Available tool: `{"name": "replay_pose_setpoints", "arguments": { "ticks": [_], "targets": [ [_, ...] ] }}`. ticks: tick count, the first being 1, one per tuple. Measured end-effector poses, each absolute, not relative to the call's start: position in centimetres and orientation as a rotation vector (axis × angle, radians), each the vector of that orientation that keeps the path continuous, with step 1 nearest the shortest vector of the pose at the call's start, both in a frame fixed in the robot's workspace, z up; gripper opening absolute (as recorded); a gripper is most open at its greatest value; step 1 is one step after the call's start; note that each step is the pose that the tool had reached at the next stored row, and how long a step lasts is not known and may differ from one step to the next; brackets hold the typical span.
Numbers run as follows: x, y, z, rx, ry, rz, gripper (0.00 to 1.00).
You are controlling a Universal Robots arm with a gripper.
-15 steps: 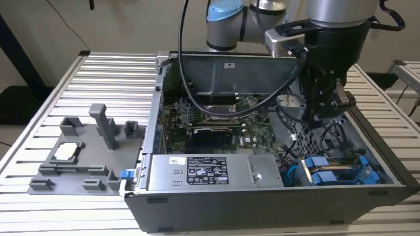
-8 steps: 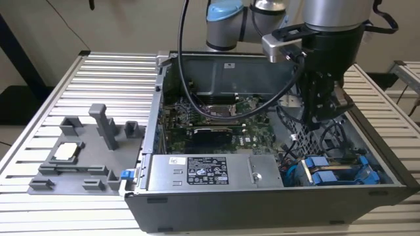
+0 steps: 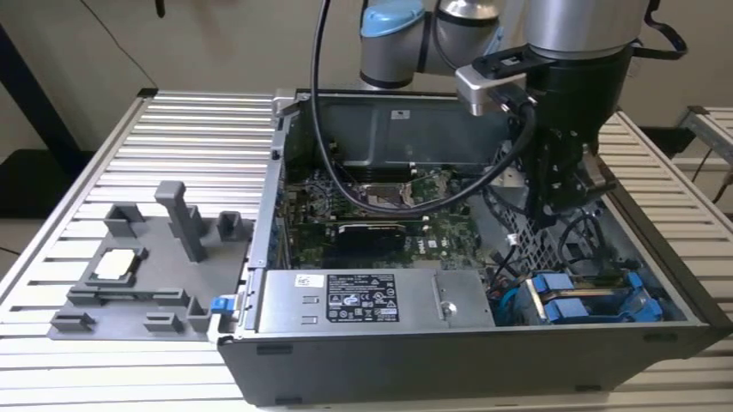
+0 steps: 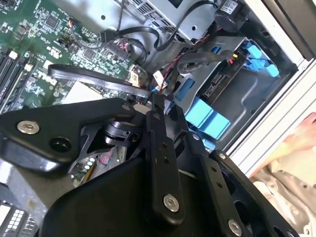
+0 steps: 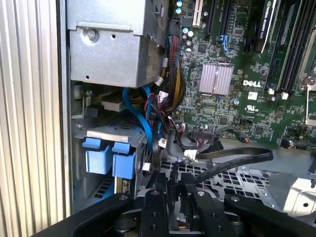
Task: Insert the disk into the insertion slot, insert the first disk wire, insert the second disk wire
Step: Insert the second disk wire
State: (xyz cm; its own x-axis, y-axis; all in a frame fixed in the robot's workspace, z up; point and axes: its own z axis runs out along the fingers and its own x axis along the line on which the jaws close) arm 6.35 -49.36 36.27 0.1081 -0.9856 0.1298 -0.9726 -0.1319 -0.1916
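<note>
1. A slatted metal desk (image 3: 195,129) is carrying an open computer case (image 3: 458,365).
2. Clock directions below are counted from the case's middle in the exterior view. At 9 o'clock, outside the case, a grey fixture tray (image 3: 137,287) is lying on the desk and is holding a small pale square part (image 3: 118,263).
3. Inside the case, a green motherboard (image 3: 307,206) is lying at 11 o'clock.
4. At 8 o'clock a silver box (image 3: 458,296) is showing a white-and-black sticker (image 3: 360,298).
5. At 4 o'clock the insertion slot (image 3: 524,257) is holding the disk (image 3: 569,307), with its blue carrier tabs facing up.
6. At 2 o'clock the tool (image 3: 550,216) is hanging among loose cables just beside the slot, closing on the end of a black flat wire (image 5: 237,157).
</note>
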Motion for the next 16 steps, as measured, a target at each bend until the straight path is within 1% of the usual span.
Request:
{"name": "replay_pose_setpoints", "arguments": {
  "ticks": [2,3,10,16],
  "targets": [
    [6.3,-49.4,36.3,-2.297,2.027,-0.348,0.25],
    [6.3,-49.4,36.3,-2.298,2.027,-0.348,0.18],
    [6.3,-49.5,36.3,-2.298,2.027,-0.348,0.16],
    [6.6,-51.1,36.2,-2.305,2.032,-0.336,0.16]
  ]
}}
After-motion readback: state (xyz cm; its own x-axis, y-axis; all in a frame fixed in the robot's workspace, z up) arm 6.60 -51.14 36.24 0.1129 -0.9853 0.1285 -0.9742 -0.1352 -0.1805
